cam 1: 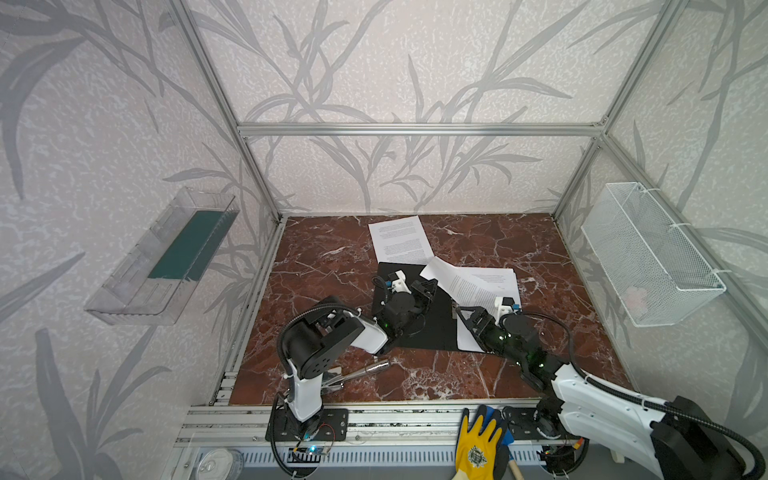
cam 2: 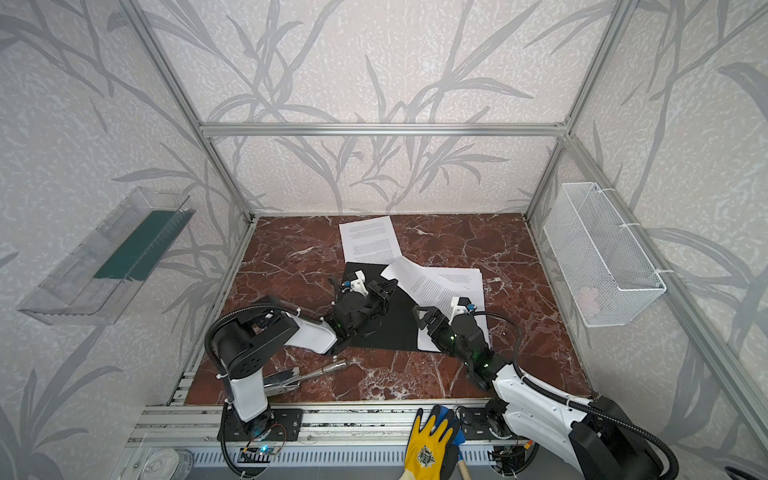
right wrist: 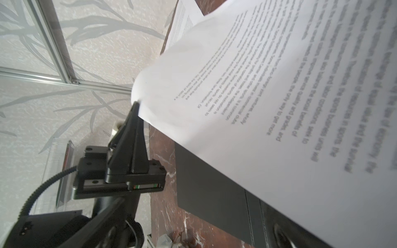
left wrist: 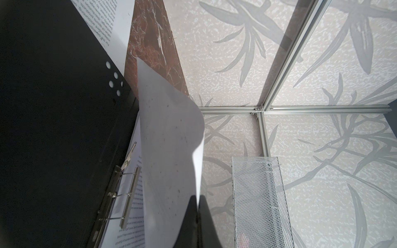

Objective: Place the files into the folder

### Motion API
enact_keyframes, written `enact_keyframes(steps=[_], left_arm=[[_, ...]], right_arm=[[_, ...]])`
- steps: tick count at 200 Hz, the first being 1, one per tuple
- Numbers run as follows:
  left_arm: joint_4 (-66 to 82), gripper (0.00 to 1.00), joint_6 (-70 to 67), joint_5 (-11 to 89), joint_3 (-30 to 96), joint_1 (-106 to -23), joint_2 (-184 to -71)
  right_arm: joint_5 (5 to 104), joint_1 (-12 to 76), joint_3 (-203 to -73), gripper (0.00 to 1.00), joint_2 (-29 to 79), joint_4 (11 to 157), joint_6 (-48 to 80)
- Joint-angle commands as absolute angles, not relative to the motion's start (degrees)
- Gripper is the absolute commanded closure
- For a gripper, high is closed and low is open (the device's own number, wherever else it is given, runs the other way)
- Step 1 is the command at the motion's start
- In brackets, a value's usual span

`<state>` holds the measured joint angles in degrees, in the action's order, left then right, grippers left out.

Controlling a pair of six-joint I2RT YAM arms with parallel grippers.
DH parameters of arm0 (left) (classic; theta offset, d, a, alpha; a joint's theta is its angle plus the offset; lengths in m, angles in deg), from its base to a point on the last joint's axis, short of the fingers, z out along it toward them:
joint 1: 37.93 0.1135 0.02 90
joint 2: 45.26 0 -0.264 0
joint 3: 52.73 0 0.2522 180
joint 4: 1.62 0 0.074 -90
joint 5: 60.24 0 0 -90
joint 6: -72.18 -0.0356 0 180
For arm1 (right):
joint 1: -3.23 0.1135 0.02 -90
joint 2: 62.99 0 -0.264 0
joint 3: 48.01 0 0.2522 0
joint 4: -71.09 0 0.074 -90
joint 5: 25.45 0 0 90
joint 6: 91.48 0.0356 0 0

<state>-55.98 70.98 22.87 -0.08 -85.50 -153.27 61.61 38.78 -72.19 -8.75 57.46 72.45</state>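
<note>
The thin A4 folder (cam 1: 436, 336), lying open with its matt black inside upward, sits at the middle of the red-brown marble table (cam 1: 332, 270). Its spine and silver metal spine clip (left wrist: 126, 193) run roughly 12 to 6 o'clock. A stack of white printed paper sheets (cam 1: 505, 286) lies on the folder's 3 o'clock half, long axis along the spine. One lone white printed sheet (cam 1: 399, 241) lies flat at the folder's 12 o'clock, meeting its far edge, with its long axis 12 to 6 and leaning slightly toward 11. The left gripper (cam 1: 430, 283) is clamped on the top white sheet (cam 1: 457, 278) near its 10 o'clock corner and holds it lifted and curled, the rest trailing toward 4 o'clock onto the stack. The right gripper (cam 1: 467, 318) stands with jaws wide apart and empty over the stack's 6 o'clock end beside the clip; whether it touches paper I cannot tell. The sheets look light, limp and slick, so one pinched at a single point will probably droop, swing and crease if tugged. An edge or corner is the likely hold, with the free gripper steadying the stack. The folder seems stiffer but thin, and may slide on the polished marble.
</note>
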Motion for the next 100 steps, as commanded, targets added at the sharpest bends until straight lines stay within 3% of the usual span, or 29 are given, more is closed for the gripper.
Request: enact_keyframes(steps=[1,52,100], left_arm=[[-60.1,1.00,73.3,23.9,-0.4,-86.0,-155.0],[-62.0,1.00,73.0,24.2,-1.6,-87.0,-155.3],[-64.3,1.00,73.0,23.2,-4.0,-87.9,-155.7]], right_arm=[[65.2,38.8,-71.5,0.01,-6.5,52.2,74.9],[68.0,38.7,-72.2,0.00,1.7,44.4,77.5],[71.9,38.8,-71.1,0.17,4.4,39.5,80.3]])
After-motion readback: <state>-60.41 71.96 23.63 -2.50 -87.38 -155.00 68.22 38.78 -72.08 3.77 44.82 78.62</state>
